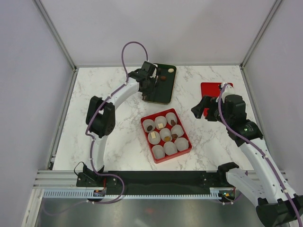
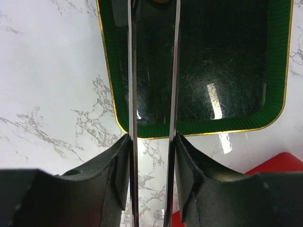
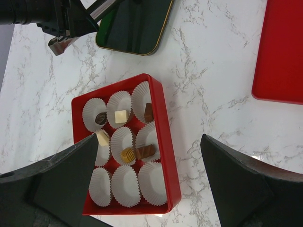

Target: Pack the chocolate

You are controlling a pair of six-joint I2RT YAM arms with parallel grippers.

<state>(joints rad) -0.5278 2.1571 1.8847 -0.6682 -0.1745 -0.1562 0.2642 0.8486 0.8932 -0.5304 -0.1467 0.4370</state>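
Step in hand: fetch next chocolate from dark green tray [image 1: 161, 93], behind red box [image 3: 166, 142].
Left gripper [image 1: 156, 79] over tray, jaws half apart, brown piece [image 1: 163, 78] at tips; gripped or not, cannot tell.
Cream piece [image 1: 170, 71] just beside.
Six chocolates [image 3: 120, 116] sit in box cups.
Right gripper [image 3: 148, 136] right of box, spread wide, empty.
Next: close on piece, lift, carry to one of three empty paper cups [image 1: 170, 148] at box near side.

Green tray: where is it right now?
The green tray sits far-centre on the table in the top view, just beyond the red box; the left gripper hovers over its left part.
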